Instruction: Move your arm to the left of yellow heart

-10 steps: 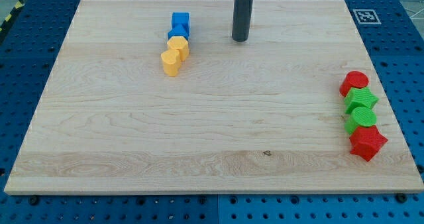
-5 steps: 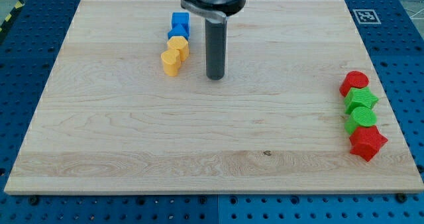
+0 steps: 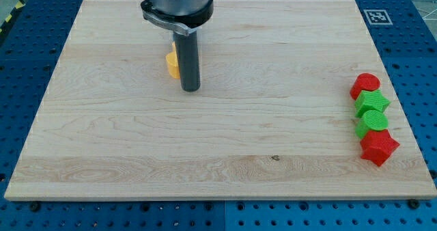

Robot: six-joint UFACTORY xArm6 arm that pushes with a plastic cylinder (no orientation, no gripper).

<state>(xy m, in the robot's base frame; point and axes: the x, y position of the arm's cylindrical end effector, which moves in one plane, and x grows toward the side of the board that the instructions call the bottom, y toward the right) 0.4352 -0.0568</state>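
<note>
My tip [image 3: 190, 89] rests on the wooden board [image 3: 205, 142], just below and to the right of a yellow block [image 3: 172, 63]. Only the left part of that yellow block shows beside the rod; its shape cannot be made out. The rod and the arm's head [image 3: 176, 2] hide the other yellow block and the blue blocks that stand above it near the view's top.
At the view's right edge stand a red round block [image 3: 365, 85], a green star-like block [image 3: 372, 102], a green round block [image 3: 373, 121] and a red star-like block [image 3: 378, 147] in a column. A fiducial tag [image 3: 376, 16] sits off the board's top right corner.
My tip has moved from the top centre down and to the left, ending beside the yellow blocks. The arm now covers the blue blocks and one yellow block. No block has visibly moved.
</note>
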